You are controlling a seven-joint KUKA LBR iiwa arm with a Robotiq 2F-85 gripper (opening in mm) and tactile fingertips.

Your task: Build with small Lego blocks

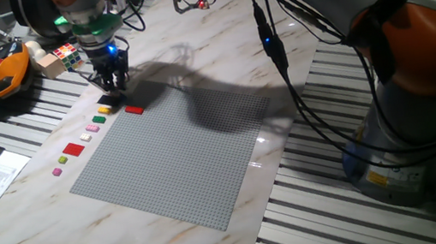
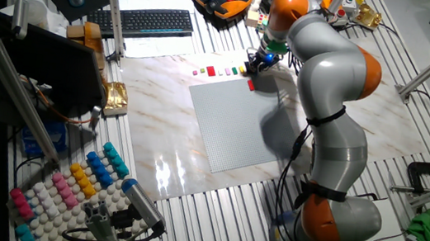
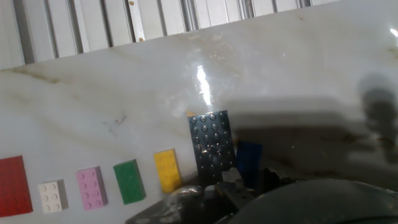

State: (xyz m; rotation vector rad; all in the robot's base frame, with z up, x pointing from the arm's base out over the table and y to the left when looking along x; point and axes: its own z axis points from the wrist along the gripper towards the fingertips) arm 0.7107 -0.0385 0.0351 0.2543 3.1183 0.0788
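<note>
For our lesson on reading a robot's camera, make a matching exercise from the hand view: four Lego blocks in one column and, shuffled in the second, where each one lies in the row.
Blocks:
1. black block
2. yellow block
3. green block
4. white block

Places:
A. between the pink block and the yellow one
B. right beside the big red block at the picture's left edge
C. next to the blue block, closest to the gripper
D. between the green and black ones

Pairs: 1-C, 2-D, 3-A, 4-B
</note>
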